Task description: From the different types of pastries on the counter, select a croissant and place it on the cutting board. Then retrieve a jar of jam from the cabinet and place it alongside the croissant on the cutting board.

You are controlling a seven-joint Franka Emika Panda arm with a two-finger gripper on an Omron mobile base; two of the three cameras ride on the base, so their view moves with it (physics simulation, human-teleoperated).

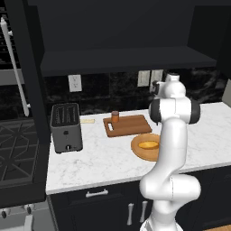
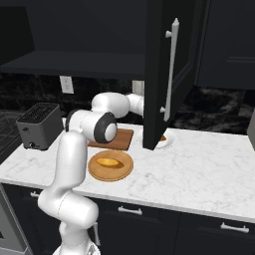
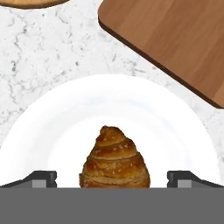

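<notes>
In the hand view the croissant, golden-brown and ridged, lies on a white plate. My gripper is open directly over it, with a fingertip on each side and neither touching it. The reddish-brown cutting board lies just beyond the plate. The orange-brown jar of jam stands upright on the cutting board. Other pastries on the counter are a yellow bun on a round wooden plate and a pale stick. The black cabinet hangs above.
A grey toaster stands at the counter's left end, next to a stove. The open cabinet door hangs over the counter and hides my hand in the right base view. Bare marble stretches to the right.
</notes>
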